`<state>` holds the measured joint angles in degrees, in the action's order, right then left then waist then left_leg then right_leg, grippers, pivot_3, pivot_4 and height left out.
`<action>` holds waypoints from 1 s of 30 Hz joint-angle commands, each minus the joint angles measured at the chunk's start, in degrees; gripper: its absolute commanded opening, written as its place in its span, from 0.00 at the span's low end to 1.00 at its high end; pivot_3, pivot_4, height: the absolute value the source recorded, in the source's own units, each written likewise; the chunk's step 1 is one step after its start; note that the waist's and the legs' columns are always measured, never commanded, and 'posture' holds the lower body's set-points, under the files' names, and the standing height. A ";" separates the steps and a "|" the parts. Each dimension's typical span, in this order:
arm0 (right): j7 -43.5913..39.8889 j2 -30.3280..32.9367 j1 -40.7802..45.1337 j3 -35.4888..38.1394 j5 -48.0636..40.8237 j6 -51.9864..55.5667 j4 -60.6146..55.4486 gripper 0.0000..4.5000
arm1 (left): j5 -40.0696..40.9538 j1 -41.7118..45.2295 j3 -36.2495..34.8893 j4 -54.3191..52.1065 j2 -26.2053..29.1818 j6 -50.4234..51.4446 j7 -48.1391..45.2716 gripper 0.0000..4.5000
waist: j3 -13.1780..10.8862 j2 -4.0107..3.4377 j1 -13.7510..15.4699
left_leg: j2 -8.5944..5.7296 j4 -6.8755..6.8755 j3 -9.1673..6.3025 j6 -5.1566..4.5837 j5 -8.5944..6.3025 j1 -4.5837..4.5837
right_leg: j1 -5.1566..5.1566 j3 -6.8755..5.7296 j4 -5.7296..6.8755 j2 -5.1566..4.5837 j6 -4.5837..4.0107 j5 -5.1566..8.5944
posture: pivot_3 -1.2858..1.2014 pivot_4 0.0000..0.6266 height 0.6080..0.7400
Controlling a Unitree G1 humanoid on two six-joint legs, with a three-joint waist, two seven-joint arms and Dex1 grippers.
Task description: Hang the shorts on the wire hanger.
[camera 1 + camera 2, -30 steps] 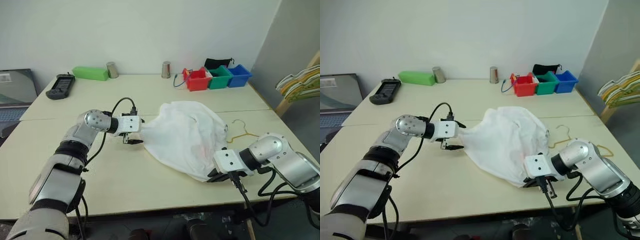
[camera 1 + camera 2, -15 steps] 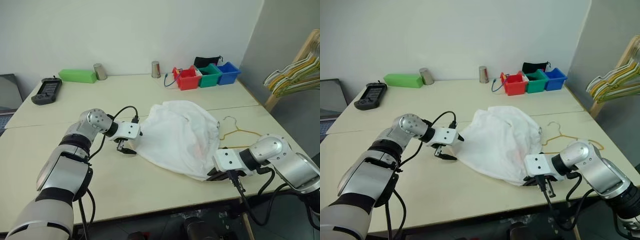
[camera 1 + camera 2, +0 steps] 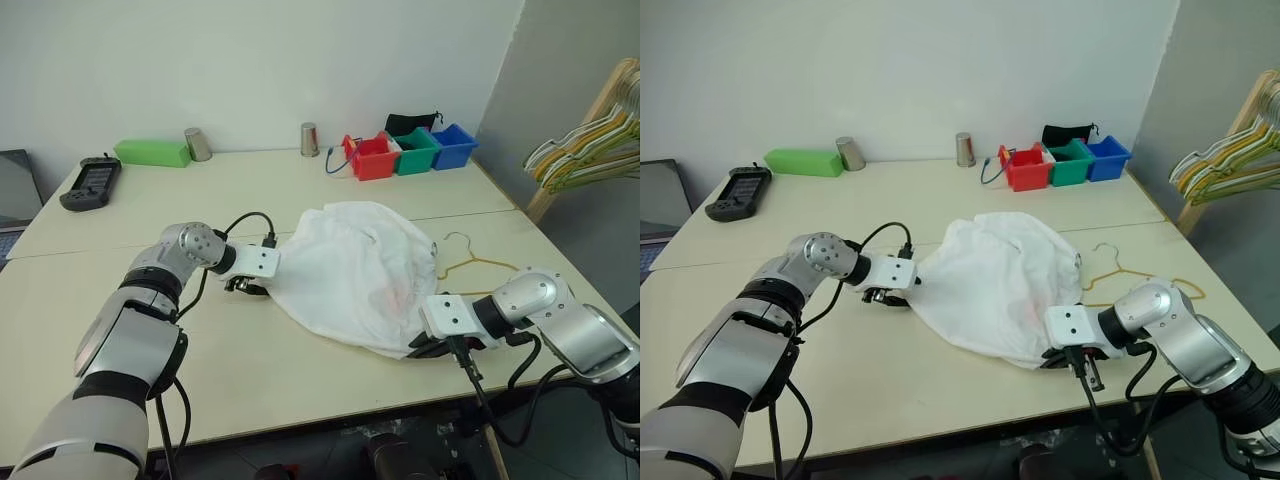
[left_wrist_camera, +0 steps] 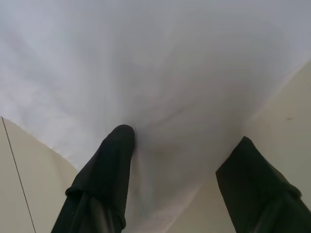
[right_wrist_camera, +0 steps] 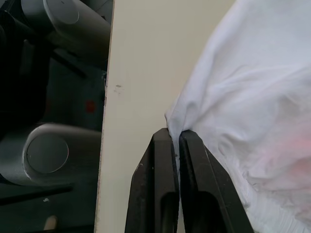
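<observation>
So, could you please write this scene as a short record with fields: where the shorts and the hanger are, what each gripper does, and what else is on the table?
shorts: spread crumpled on the table, not on any hanger
wire hanger: flat on the table, beside the shorts on the robot's right
left gripper: fingers apart, astride the shorts' edge
right gripper: shut on a shorts corner, near the table's front edge
behind: red, green and blue bins; green box; two metal cups
</observation>
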<state>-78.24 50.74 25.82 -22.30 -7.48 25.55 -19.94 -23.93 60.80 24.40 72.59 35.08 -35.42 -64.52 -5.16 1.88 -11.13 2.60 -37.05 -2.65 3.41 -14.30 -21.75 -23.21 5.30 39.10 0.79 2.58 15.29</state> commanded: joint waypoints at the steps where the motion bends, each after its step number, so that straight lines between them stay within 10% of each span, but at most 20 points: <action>1: 1.10 -1.03 2.14 0.33 0.69 -0.44 0.09 0.00 | 1.80 2.16 -2.45 -0.64 0.64 0.26 -0.41 0.36 | 0.00 0.00 -0.01 | 0.00 0.00 -0.01 0.00 0.00 -0.01 | 0.00 0.00 0.00 0.00 0.00 0.00 | 0.45 0.09 1.00; 9: 2.69 -3.86 4.58 -0.13 2.16 -1.53 3.51 0.00 | 7.21 -0.08 -6.94 -4.13 2.42 0.07 -5.89 0.01 | 0.00 0.00 0.03 | 0.00 0.02 -0.03 0.00 0.00 -0.02 | -0.02 -0.02 -0.02 0.01 0.00 0.00 | 0.46 0.08 1.00; 14: 3.42 -5.62 6.28 -0.58 3.10 -2.85 6.03 0.00 | 9.52 -1.65 -8.84 -6.70 3.81 1.16 -8.33 0.01 | 0.00 0.00 0.12 | 0.00 0.00 -0.06 0.00 0.00 -0.03 | -0.02 -0.03 -0.01 0.01 0.00 0.00 | 0.47 0.07 1.00; 22: 14.87 -15.75 14.75 0.51 8.22 -7.72 19.23 0.00 | 26.96 -39.30 -17.65 -58.36 23.27 23.92 -22.04 0.01 | 0.02 -0.06 -0.97 | 0.12 0.16 -0.21 -0.04 -0.04 0.22 | -0.12 0.03 0.48 0.11 -0.47 -0.03 | 0.51 0.04 1.00; 30: -1.07 -8.83 7.98 -3.15 1.09 -5.30 6.83 0.00 | 40.95 -70.90 -34.79 -91.33 35.63 47.23 -23.47 0.01 | 0.00 -0.06 5.28 | 0.12 0.07 -0.43 -0.08 -0.06 0.17 | -0.09 -0.35 0.77 0.04 -0.38 0.37 | 0.54 0.02 1.00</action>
<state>-73.25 38.66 34.84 -25.12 -3.00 18.49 -7.45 13.07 -8.12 -5.34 -12.51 69.40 6.51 -87.77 -5.16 1.82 -5.85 2.71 -36.99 -3.05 3.33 -14.36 -21.43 -23.17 4.98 39.85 0.82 2.19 15.69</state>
